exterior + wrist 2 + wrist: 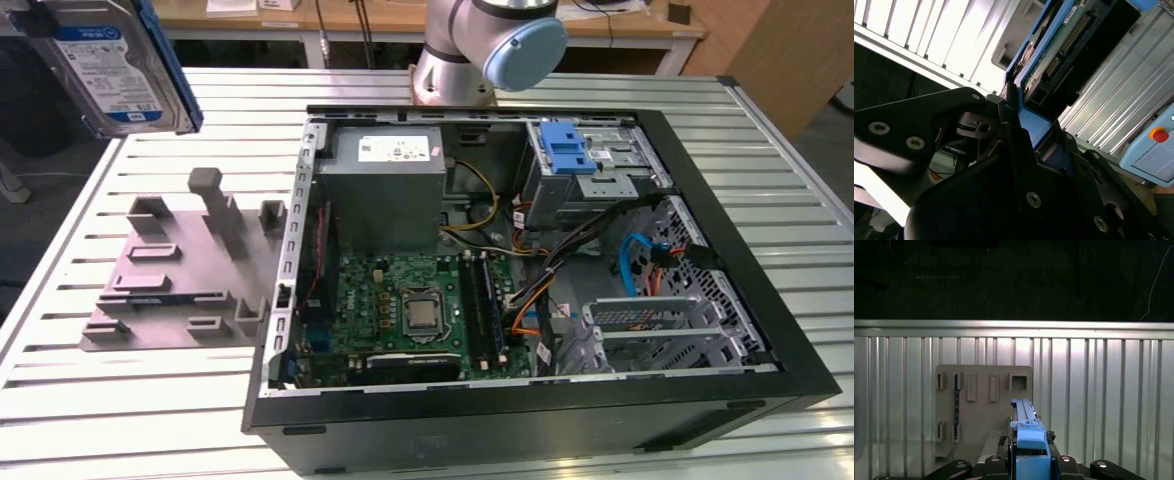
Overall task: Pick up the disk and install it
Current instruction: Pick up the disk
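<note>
The pincer is clamped tight on the disk, gripping its blue carrier from both sides. The disk hangs in the air, well clear of the surface, over the far edge of the grey plate. Beside the plate, towards the exterior view's right, the open case lies on the surface.

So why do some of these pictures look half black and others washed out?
First wrist view: the table glows bright, all beyond its edge is black. Second wrist view: the table blows out to white beside the dim, close-up disk. Exterior view: evenly lit, the disk cut off by the frame's corner.
</note>
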